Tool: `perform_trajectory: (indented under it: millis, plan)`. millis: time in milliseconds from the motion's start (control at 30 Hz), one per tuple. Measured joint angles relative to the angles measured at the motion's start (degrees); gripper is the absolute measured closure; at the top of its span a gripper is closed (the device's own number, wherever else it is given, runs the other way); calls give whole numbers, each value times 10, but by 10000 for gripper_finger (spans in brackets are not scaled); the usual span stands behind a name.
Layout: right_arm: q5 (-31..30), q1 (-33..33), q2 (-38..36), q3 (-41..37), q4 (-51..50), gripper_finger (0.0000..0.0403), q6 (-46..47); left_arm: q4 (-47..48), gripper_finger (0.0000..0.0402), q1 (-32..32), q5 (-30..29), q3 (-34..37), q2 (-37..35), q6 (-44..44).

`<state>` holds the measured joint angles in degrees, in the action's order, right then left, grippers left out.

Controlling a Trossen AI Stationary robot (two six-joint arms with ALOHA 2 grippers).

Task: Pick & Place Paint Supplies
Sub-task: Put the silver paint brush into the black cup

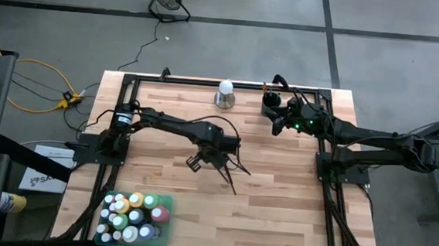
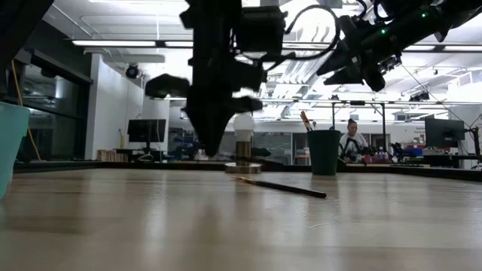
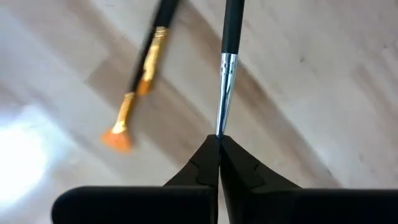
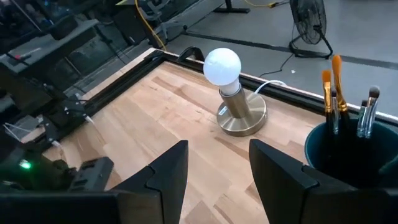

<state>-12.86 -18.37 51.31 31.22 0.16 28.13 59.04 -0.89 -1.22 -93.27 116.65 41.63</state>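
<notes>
Left gripper (image 3: 219,140) clamped on brush (image 3: 226,68) tip, table centre; right gripper (image 4: 217,163) apart, at 1 o'clock by cup (image 4: 348,155).

Parted right gripper (image 4: 214,171) faces a white bulb lamp (image 4: 230,93) beside a dark cup (image 4: 348,155) of brushes (image 4: 333,93)

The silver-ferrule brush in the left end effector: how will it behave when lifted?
The brush is pinched at its tip by the left end effector, so it will likely pivot or droop. Thin and round, it probably rolls if dropped. It looks stiff and light.
</notes>
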Motion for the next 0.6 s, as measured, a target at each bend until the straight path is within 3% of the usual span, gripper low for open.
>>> perform_trajectory:
  millis: [167, 267, 600]
  plan:
    - [25, -2, 0, 0, 0, 238, 48, 64, 401, 0, -50, -76, 0, 28]
    - [79, -15, 0, 0, 0, 238, 87, 94, 401, 0, -94, -132, -1, 51]
    - [421, -105, 2, 0, 3, 238, 173, 82, 401, 1, -207, -293, -2, 169]
